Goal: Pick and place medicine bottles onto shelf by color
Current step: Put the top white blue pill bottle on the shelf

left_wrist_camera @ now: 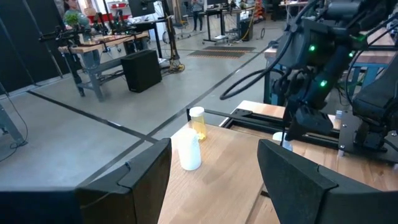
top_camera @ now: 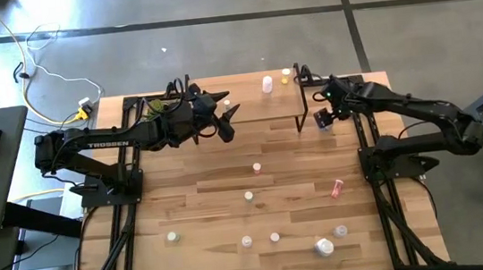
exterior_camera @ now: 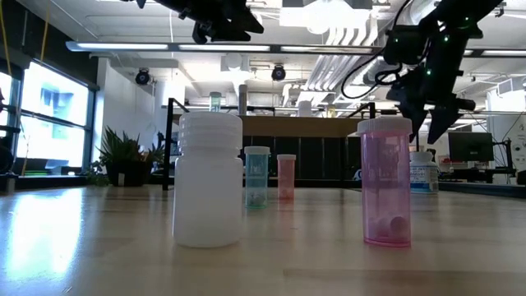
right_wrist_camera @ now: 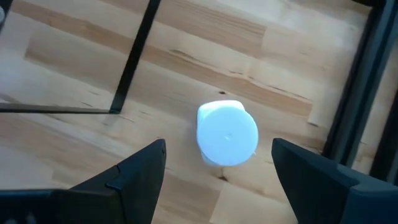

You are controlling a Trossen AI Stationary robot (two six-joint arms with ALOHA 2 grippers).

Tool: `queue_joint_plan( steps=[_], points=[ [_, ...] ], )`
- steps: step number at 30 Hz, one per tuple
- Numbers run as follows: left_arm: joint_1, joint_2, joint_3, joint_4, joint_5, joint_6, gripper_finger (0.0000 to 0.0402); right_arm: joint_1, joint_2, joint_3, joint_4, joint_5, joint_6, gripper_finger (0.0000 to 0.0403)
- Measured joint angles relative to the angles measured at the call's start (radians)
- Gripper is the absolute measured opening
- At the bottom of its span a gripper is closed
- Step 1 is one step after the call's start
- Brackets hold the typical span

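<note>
The shelf (top_camera: 256, 97) stands at the table's far middle with a white bottle (top_camera: 267, 83) and a yellow bottle (top_camera: 286, 78) upright on it; both also show in the left wrist view, the white one (left_wrist_camera: 189, 150) and the yellow one (left_wrist_camera: 198, 122). My left gripper (top_camera: 226, 111) is open and empty above the shelf's left end. My right gripper (top_camera: 323, 119) is open, pointing down just right of the shelf. A white-capped bottle (right_wrist_camera: 227, 134) stands on the table below it, between the fingers' line and untouched. Several small bottles (top_camera: 257, 167) stand scattered on the near half.
A pink bottle (top_camera: 336, 188) lies on its side at the right. A larger white bottle (exterior_camera: 208, 181) and a tall pink one (exterior_camera: 386, 181) stand near the front edge. The shelf's black leg (right_wrist_camera: 134, 56) stands close to my right gripper. Black frame rails (top_camera: 366, 140) flank the table.
</note>
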Motion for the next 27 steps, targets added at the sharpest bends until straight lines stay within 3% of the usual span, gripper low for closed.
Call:
queue_joint_plan(
  steps=[12, 23, 27],
  points=[
    [0.0, 0.0, 0.0, 0.0, 0.0, 0.0, 0.0229, 0.0, 0.006, -0.045, 0.047, 0.048, -0.048, 0.0284],
    [0.0, 0.0, 0.0, 0.0, 0.0, 0.0, 0.0229, 0.0, 0.108, -0.045, 0.06, 0.049, -0.055, 0.0284],
    [0.0, 0.0, 0.0, 0.0, 0.0, 0.0, 0.0229, 0.0, 0.12, -0.045, 0.067, 0.049, -0.047, 0.0267]
  ],
)
